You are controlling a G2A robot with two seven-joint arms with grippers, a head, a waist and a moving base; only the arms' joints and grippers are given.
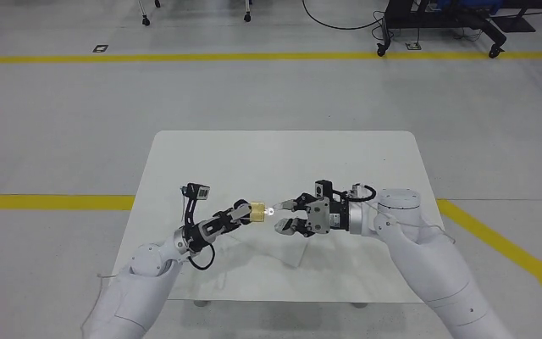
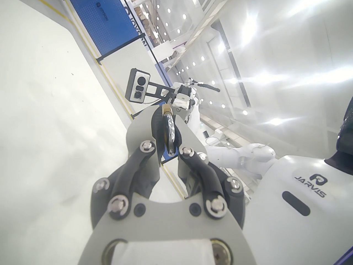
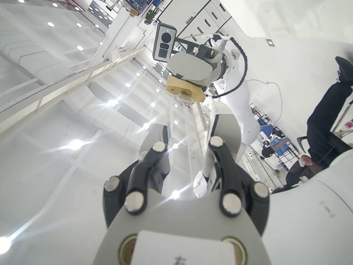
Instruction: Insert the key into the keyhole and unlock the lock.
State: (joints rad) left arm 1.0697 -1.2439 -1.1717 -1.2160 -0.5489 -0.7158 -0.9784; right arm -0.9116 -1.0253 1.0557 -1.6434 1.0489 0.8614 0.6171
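Over the tabletop's [image 1: 356, 152] middle, the left gripper [image 1: 246, 211] clamped the lock [image 1: 258, 209] — stiff, probably slick brass; the right gripper [image 1: 279, 215] gaped near the key [image 1: 270, 208] — best pinched by its head.

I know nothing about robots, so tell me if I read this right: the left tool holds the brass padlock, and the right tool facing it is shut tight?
Not quite. The right tool is open, its fingers spread apart, as the right wrist view shows. The rest stands: the left tool holds the brass padlock, and the right tool faces it.
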